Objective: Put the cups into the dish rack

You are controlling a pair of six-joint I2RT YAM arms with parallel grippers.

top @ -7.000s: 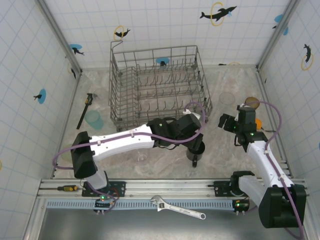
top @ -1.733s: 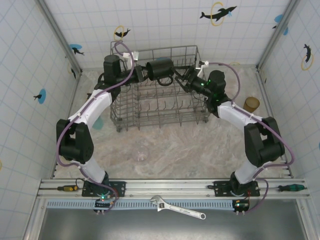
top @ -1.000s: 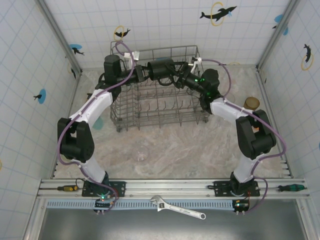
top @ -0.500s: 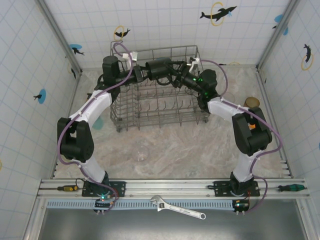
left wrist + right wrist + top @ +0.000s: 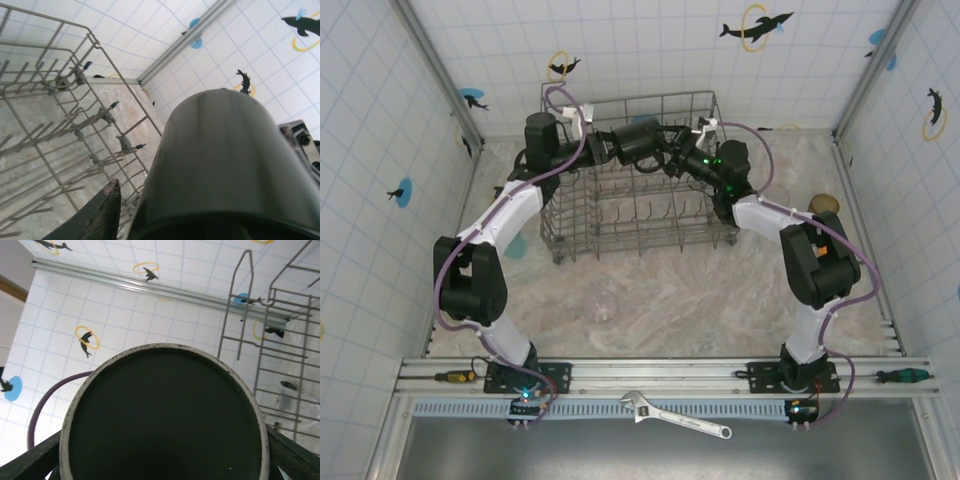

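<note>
Since the earlier frames, your left arm has carried the black mug (image 5: 638,142) from the near side of the table, in front of the dish rack (image 5: 630,98), up over the rack's far side. Your right arm has swung in from beside the amber tumbler (image 5: 823,206) to meet it there. In the last half second the right arm has pressed in a little closer, and the mug has hardly shifted.

The mug now hangs on its side above the rack's far rows of tines, between your two grippers. It is not yet seated in the rack.

The right gripper (image 5: 670,158) comes at it from the right. In the right wrist view the mug's round base sits squarely between the two fingers (image 5: 295,455), one at each lower corner against its wall, so you are clamped on the mug.

The left gripper (image 5: 603,148) reaches in from the left. Its wrist view shows the mug's dark wall close up and one finger (image 5: 105,212) just beside it. That gripper is opening, letting go of the mug.

On the table, the amber tumbler stands near the right wall. A clear glass (image 5: 605,310) sits near the middle, in front of the rack. A pale teal cup (image 5: 517,246) peeks out from behind your left arm, just left of the rack.
</note>
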